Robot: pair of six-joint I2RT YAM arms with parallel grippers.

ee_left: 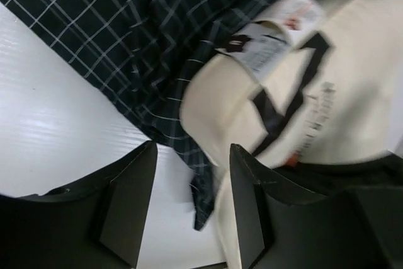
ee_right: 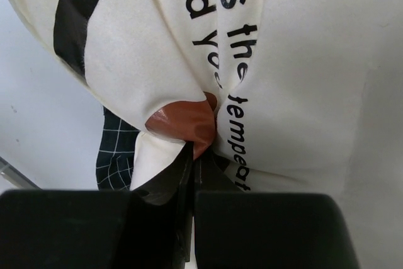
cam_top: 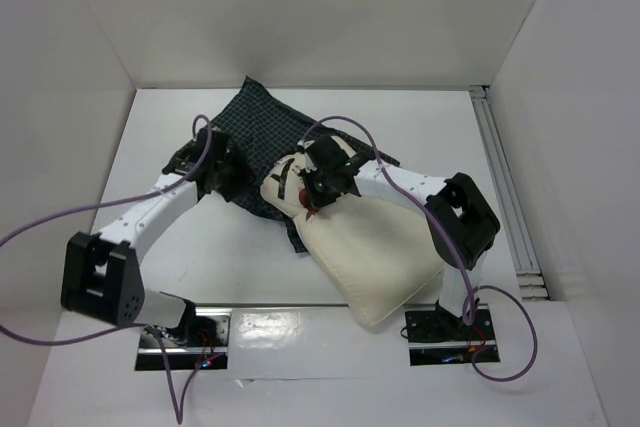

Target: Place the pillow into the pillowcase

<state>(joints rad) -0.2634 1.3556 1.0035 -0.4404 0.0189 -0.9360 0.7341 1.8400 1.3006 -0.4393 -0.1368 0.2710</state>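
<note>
The cream pillow (cam_top: 375, 257) lies slantwise in the middle of the table, its far end with the tag (ee_left: 277, 36) resting on the navy checked pillowcase (cam_top: 262, 132). The pillowcase is spread flat behind and under that end. My right gripper (cam_top: 318, 197) is shut, pinching a fold of the pillow (ee_right: 302, 80) at the brown print (ee_right: 186, 121) beside the black lettering. My left gripper (cam_top: 222, 172) is open and empty at the pillowcase's left edge (ee_left: 126, 23); between its fingers show bare table and a corner of the pillowcase, with the pillow (ee_left: 352, 111) just to its right.
White walls enclose the table on the left, the back and the right. A metal rail (cam_top: 505, 197) runs along the right edge. Purple cables (cam_top: 60, 222) loop from both arms. Bare white table (cam_top: 200, 267) lies left of the pillow.
</note>
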